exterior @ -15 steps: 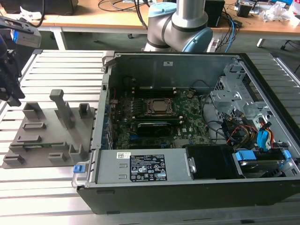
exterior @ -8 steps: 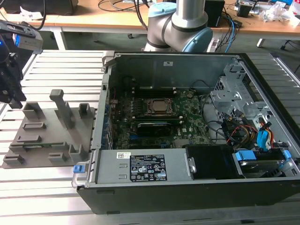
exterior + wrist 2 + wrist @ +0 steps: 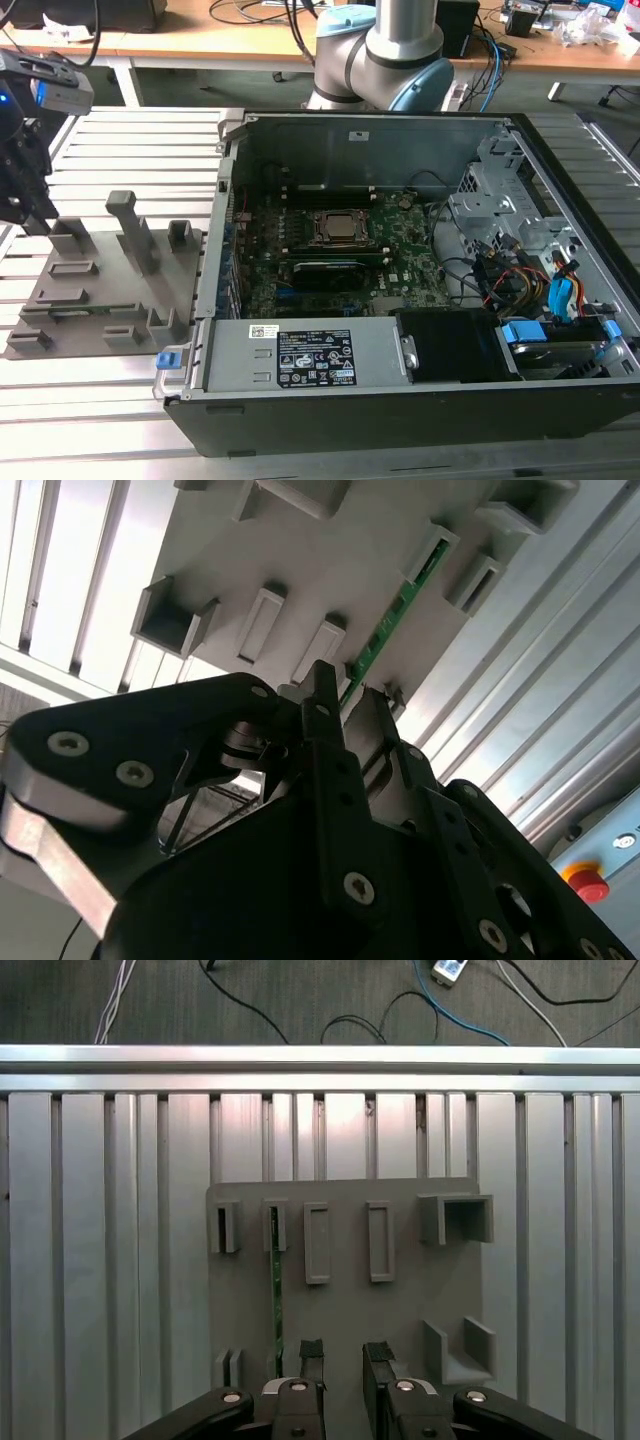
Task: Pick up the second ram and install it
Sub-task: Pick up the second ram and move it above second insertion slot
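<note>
The second ram [image 3: 277,1300] is a thin green stick standing on edge in the slots of a grey fixture plate [image 3: 345,1305]; it also shows in the second wrist view [image 3: 395,610]. My gripper [image 3: 343,1358] hovers above the plate, open, with nothing between its dark fingers [image 3: 311,1352]. The ram lies just beside one finger, outside the gap. In the second wrist view the gripper [image 3: 350,702] is near one end of the stick. In the exterior view the gripper [image 3: 32,205] hangs over the fixture plate [image 3: 100,285] at the exterior view's left.
An open computer case [image 3: 400,400] stands at the exterior view's right, with the motherboard [image 3: 400,265], square CPU socket [image 3: 340,228] and a long black card [image 3: 325,270] inside. Grey blocks [image 3: 130,230] rise from the fixture plate. The table is ribbed aluminium [image 3: 100,1260].
</note>
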Motion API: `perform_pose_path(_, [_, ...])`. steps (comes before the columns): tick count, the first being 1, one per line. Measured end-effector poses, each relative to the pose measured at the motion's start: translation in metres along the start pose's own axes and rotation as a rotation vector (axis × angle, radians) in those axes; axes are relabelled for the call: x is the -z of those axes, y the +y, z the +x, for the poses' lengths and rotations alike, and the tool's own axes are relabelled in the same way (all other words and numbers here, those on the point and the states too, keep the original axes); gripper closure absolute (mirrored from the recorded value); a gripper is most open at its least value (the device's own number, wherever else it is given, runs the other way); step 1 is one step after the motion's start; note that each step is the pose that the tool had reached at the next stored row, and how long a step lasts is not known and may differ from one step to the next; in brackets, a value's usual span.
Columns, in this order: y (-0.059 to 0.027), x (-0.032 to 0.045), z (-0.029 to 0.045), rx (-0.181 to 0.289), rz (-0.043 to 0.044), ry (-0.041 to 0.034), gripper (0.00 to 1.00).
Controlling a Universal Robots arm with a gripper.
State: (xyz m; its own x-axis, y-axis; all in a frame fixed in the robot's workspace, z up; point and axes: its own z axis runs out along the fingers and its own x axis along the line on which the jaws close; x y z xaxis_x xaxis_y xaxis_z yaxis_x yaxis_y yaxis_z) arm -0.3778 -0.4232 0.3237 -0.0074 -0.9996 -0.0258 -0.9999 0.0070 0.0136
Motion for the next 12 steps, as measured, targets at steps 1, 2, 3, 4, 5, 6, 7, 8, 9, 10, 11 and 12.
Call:
perform_pose_path(1, [0.0000, -0.0009, 0.0000, 0.000, 0.0001, 0.0000, 0.70])
perform_pose_path(2, [0.0000, -0.0015, 0.0000, 0.000, 0.0000, 0.0000, 0.70])
perform_pose_path(3, [0.0000, -0.0026, 0.0001, 0.000, 0.0000, 0.0000, 0.70])
perform_pose_path(4, [0.0000, -0.0033, 0.0001, 0.000, 0.0000, -0.0001, 0.70])
perform_pose_path(5, [0.0000, -0.0038, 0.0001, 0.000, 0.0000, 0.0000, 0.70])
perform_pose_path(6, [0.0000, -0.0046, 0.0001, 0.000, 0.0000, 0.0000, 0.70])
perform_pose_path(7, [-0.0001, -0.0053, 0.0001, 0.000, 0.0000, 0.0000, 0.70])
perform_pose_path(8, [-0.0001, -0.0058, 0.0001, 0.000, 0.0000, 0.0001, 0.70])
perform_pose_path(9, [-0.0001, -0.0068, 0.0002, 0.000, 0.0001, 0.0000, 0.70])
perform_pose_path(10, [-0.0001, -0.0073, 0.0002, 0.000, 0.0001, 0.0000, 0.70])
perform_pose_path(11, [-0.0001, -0.0080, 0.0002, 0.000, 0.0001, 0.0000, 0.70])
perform_pose_path(12, [-0.0001, -0.0089, 0.0002, 0.000, 0.0001, 0.0000, 0.70])
